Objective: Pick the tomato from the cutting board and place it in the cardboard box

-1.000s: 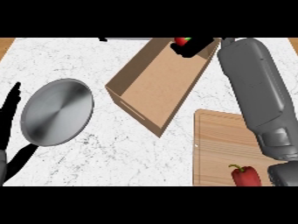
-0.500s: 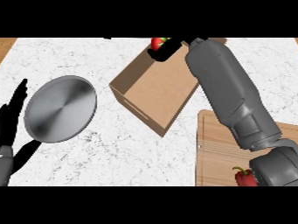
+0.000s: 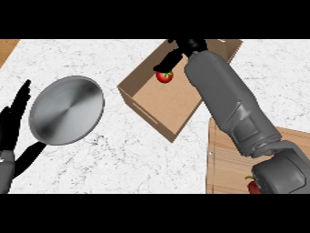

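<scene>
Tomato (image 3: 164,76) round, red, green top, let go by right hand (image 3: 178,51) inside cardboard box (image 3: 158,101). Steel plate (image 3: 68,109) beside box. Left hand (image 3: 9,125) open.

1. Right arm (image 3: 234,107) stretches long from the lower right corner up toward the top centre, grey forearm slanting left as it goes.
2. Right hand (image 3: 181,49) sits at the far end of that reach, black fingers pointing down and to the left, a tomato (image 3: 164,76) right at their tips.
3. Left hand (image 3: 8,127) shows at the left edge, fingers straight and pointing up, thumb angled out to the right, resting.
</scene>
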Controlling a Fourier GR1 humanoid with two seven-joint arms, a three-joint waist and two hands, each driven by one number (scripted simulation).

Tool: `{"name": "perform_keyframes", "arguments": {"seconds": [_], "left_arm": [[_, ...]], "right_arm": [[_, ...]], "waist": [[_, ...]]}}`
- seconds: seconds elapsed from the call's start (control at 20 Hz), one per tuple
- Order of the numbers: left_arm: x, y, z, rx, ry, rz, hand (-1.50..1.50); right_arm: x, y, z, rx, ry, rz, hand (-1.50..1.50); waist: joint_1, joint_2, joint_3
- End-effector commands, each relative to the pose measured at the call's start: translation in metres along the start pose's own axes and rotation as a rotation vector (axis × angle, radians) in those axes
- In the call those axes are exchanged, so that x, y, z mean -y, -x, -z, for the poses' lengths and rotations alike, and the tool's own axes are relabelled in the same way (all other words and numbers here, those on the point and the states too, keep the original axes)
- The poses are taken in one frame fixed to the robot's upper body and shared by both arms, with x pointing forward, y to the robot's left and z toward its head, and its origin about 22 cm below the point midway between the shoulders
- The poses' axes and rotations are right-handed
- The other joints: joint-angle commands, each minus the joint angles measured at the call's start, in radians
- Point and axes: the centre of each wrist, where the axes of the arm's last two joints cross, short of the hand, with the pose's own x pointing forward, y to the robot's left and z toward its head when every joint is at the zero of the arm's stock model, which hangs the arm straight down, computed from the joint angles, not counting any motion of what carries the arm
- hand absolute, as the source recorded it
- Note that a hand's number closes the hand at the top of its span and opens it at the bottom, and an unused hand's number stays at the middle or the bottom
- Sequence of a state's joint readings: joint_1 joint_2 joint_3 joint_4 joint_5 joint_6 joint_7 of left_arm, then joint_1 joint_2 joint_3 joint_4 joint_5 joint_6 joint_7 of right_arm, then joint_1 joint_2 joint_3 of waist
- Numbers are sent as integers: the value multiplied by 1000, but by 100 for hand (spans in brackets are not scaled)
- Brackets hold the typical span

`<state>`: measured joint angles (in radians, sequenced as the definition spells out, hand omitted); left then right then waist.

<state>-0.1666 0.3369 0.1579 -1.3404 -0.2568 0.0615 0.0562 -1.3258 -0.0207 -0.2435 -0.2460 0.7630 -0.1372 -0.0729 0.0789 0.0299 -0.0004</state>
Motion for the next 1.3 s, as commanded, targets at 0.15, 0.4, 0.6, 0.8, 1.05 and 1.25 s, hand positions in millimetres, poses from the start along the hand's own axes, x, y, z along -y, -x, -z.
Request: {"name": "perform_keyframes", "arguments": {"seconds": [0.15,0.4,0.6,0.8,1.05,1.25], "left_arm": [[12,-17,0,15,7,-11,0],[9,-15,9,9,-10,-12,0],[-7,-1,3,-6,-21,6,0],[-1,-1,1,-14,-23,6,0],[-2,5,-8,-23,-26,3,0],[0,12,3,-29,-34,-1,0]], "right_arm": [[-10,9,-3,58,69,93,-150],[12,8,0,148,190,214,-150],[46,10,3,147,287,368,-150],[71,38,-3,177,300,428,-150],[92,93,-22,136,361,495,-150],[148,136,-49,99,380,455,-150]], "waist": [[7,3,1],[-7,5,1],[-8,-2,1],[-20,-5,1],[-31,-11,1],[-35,-3,1]]}}
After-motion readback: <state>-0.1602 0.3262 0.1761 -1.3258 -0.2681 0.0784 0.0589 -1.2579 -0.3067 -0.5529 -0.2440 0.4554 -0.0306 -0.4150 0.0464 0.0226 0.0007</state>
